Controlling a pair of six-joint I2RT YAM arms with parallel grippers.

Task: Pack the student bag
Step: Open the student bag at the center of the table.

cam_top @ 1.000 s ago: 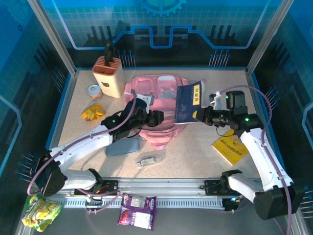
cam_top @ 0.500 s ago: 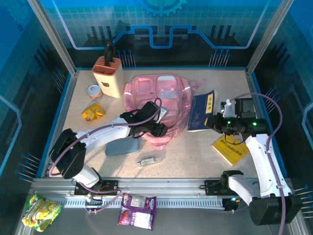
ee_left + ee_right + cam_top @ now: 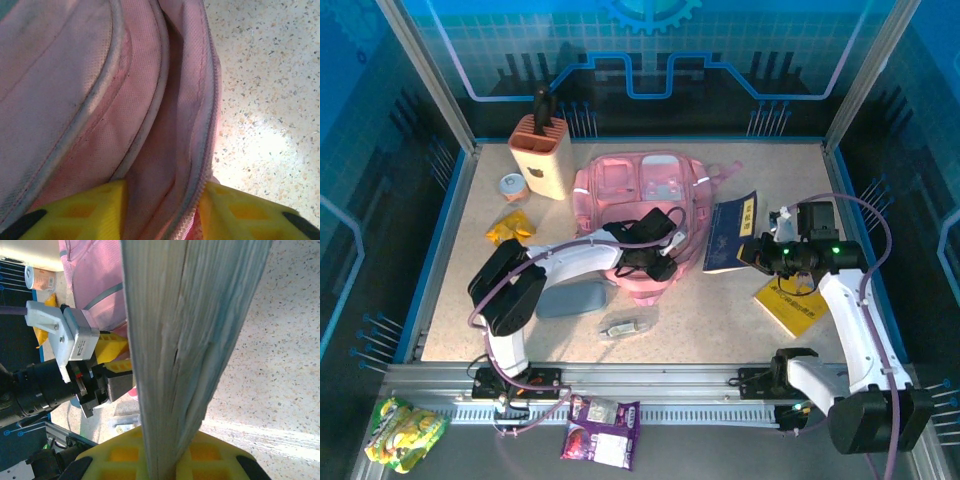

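Outstretched left gripper (image 3: pixel 162 202) closes on student bag (image 3: pixel 632 186) (zip edge); right gripper (image 3: pixel 165 446) clamps book (image 3: pixel 728 236).

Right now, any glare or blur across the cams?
Left wrist: hot glare patch on the table, student bag fabric sharp. Right wrist: book pages soft, very close to the lens; bright streak along the table. Top external: even, sharp.

Speckled tabletop (image 3: pixel 720 310), blue glowing walls (image 3: pixel 740 40) (gear motif).
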